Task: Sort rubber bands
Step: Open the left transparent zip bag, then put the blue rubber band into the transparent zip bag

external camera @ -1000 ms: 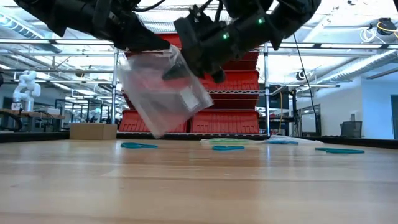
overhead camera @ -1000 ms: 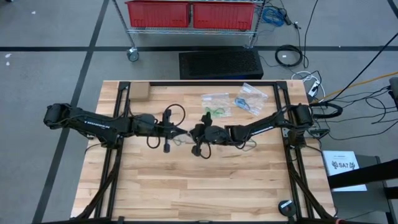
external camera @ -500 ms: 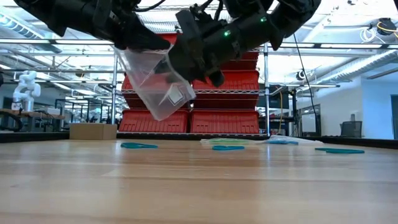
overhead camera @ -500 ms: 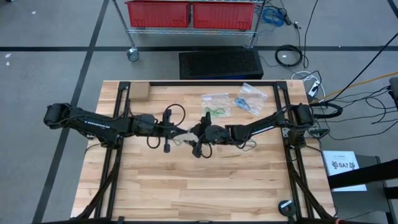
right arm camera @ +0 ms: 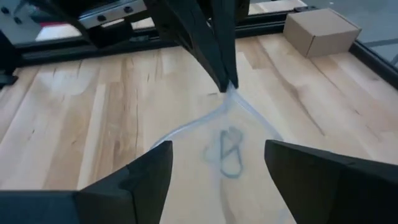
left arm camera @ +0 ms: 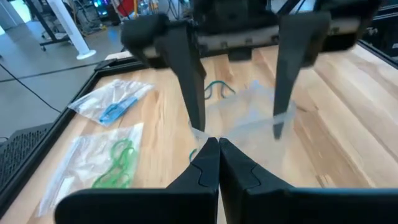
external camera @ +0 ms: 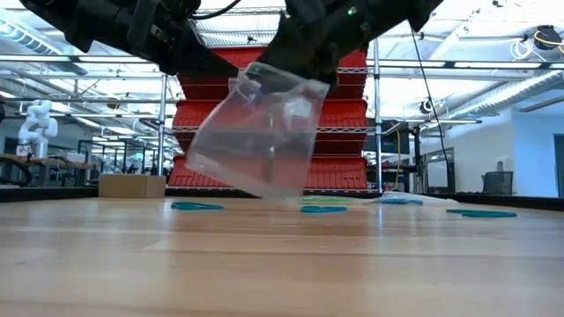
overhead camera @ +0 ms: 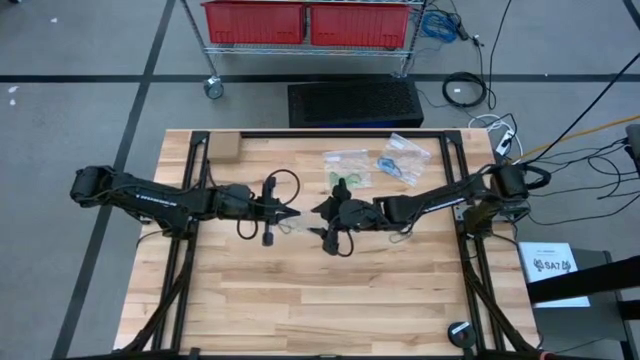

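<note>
The left gripper is pinched together on the corner of a clear plastic bag, holding it in the air above the middle of the light wooden desk. That hanging bag is empty.

The right gripper faces the left one across the bag, with its fingers spread wide apart on either side of the clear film and clamped on nothing.

Farther from the hanging bag, toward the desk's far edge, lie two more clear plastic bags: one with bright green rubber bands and, beyond it, one with blue rubber bands. Loose teal-grey rubber bands lie flat on the wood behind the hanging bag. A small brown cardboard box sits near the desk's far left corner.
</note>
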You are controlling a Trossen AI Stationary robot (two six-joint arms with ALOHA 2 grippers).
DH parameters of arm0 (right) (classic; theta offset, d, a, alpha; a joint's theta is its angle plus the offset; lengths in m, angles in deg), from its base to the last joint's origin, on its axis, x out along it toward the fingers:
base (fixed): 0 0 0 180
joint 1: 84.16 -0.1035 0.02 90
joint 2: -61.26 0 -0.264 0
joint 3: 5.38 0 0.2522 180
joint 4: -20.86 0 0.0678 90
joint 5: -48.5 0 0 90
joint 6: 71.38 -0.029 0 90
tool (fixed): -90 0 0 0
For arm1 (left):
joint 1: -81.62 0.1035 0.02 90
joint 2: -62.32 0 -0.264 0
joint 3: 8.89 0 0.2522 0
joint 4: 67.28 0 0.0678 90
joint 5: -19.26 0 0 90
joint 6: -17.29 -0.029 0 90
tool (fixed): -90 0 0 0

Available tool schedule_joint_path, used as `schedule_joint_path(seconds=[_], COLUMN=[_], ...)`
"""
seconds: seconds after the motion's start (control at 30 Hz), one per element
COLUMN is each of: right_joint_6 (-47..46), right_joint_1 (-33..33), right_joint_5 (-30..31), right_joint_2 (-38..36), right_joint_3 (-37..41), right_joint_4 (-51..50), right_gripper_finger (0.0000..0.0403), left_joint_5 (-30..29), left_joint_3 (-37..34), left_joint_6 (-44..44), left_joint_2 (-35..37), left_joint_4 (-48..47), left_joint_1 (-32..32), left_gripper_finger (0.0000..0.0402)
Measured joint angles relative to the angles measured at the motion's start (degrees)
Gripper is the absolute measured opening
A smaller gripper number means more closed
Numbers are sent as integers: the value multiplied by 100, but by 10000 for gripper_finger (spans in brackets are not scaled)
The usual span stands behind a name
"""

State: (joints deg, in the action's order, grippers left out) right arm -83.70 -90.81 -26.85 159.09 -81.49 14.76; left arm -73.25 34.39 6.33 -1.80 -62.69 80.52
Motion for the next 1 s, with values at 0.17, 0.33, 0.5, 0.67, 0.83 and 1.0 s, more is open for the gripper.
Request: schedule_joint_path(seconds=[0.17,0.33,0.5,0.67,0.83,1.0], right_joint_6=[205,451,1003,1389,1705,2502], right_joint_1=[0,19,19,100,335,512], right_joint_5=[20,24,-3,-344,-720,-931], right_joint_2=[-378,-848,-1245,-1070,-549,163], right_joint_3=[0,0,-4,-2,-2,-2], right_joint_4=[-470,-814,-1827,-3166,-3161,-2856], right_gripper_finger=[245,245,245,245,245,245], left_joint_5=[-146,-396,-399,-399,-394,-365], left_joint_3=[2,2,2,2,-18,-158], left_joint_6=[-56,-153,-200,-188,-140,-142], left_joint_2=[0,0,71,568,1223,1556], left_joint_4=[-187,-379,-611,-1134,-1535,-1661], left_joint_1=[0,9,33,33,-24,-155], left_gripper_finger=[3,3,3,3,3,3])
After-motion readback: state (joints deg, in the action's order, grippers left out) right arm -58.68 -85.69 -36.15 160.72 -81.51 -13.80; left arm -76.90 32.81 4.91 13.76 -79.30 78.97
